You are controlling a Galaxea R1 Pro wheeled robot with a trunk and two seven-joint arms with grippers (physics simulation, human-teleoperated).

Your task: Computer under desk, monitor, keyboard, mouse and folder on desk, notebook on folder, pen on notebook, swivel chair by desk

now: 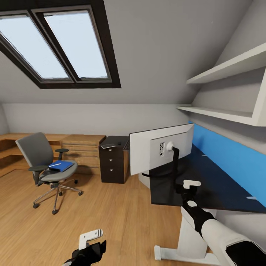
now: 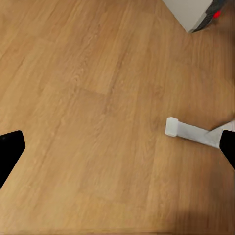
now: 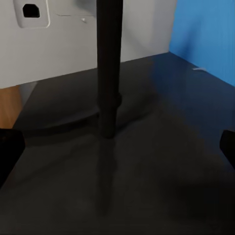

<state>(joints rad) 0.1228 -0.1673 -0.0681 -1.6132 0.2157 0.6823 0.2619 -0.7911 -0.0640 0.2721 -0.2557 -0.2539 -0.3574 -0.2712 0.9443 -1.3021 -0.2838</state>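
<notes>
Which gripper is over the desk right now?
The right gripper: it hangs above the black desk behind the monitor. The left gripper is over bare wood floor.

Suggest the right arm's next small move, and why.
Probably ease the right gripper back off the desk: its fingers are open and empty, and the monitor already stands there. The folder lies on the swivel chair, across the floor.

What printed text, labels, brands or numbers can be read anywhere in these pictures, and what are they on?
None can be read.
Small dark label on the white back of the monitor: too small and blurred.
The blue folder on the swivel chair, the desk and the dark drawer cabinet: no lettering visible.
</notes>
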